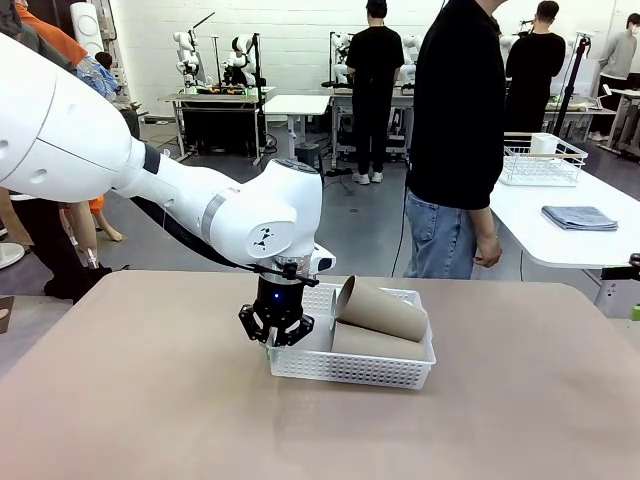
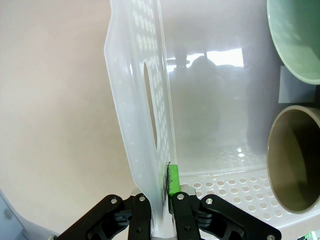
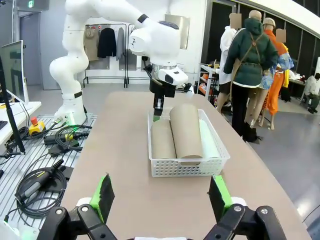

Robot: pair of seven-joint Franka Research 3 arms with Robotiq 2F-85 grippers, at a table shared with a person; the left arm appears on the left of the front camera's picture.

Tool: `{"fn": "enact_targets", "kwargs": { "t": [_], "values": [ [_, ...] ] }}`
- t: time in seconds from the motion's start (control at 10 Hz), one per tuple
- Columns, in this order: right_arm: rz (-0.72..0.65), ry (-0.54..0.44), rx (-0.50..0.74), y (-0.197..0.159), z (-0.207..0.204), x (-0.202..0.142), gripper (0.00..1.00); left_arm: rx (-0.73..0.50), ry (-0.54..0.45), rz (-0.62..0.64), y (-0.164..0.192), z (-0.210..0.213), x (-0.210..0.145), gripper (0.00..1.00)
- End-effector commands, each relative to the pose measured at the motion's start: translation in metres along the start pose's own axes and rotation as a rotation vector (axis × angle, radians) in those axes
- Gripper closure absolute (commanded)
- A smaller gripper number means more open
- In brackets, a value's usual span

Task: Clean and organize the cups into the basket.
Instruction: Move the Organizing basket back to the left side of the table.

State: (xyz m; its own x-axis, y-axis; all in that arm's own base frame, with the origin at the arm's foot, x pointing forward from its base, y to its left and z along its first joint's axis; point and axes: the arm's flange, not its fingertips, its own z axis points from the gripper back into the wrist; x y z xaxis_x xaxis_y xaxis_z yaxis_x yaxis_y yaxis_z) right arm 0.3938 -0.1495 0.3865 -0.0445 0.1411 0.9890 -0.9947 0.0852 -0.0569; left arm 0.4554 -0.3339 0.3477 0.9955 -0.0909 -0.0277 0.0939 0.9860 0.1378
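Here, label by label:
Left tool: the left tool stands over the basket's left end, its jaws clamped tight on that end wall; in the left wrist view a green pad presses the wall just below the handle cut-out.
Right tool: the right tool hangs over the near end of the bench, jaws spread wide with nothing between them, well apart from the basket.
Basket: the white basket rests on the bench, right of centre in the front view.
Cups: two tan cups lie in the basket, one tilted across the other; a mint-green cup lies beside them.
Person: a person in a black top stands at the far side.
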Motion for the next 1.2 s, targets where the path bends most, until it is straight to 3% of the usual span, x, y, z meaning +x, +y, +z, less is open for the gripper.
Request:
{"fn": "enact_targets", "kwargs": {
  "t": [0.0,0.6,0.8,1.1],
  "values": [
    [0.012,-0.008,0.009,-0.001,-0.001,0.001,0.0,0.009,0.007,-0.008,-0.001,-0.005,-0.003,1.0],
    [0.0,0.0,0.0,0.0,0.0,0.0,0.0,0.009,0.007,-0.008,-0.001,-0.005,-0.003,1.0],
    [-0.312,-0.042,-0.279,0.007,0.026,0.014,0.0,0.009,0.007,-0.008,-0.001,-0.005,-0.003,1.0],
    [-0.771,-0.09,-0.32,0.027,0.065,-0.005,0.0,0.009,0.007,-0.008,-0.001,-0.005,-0.003,1.0]
  ]
}}
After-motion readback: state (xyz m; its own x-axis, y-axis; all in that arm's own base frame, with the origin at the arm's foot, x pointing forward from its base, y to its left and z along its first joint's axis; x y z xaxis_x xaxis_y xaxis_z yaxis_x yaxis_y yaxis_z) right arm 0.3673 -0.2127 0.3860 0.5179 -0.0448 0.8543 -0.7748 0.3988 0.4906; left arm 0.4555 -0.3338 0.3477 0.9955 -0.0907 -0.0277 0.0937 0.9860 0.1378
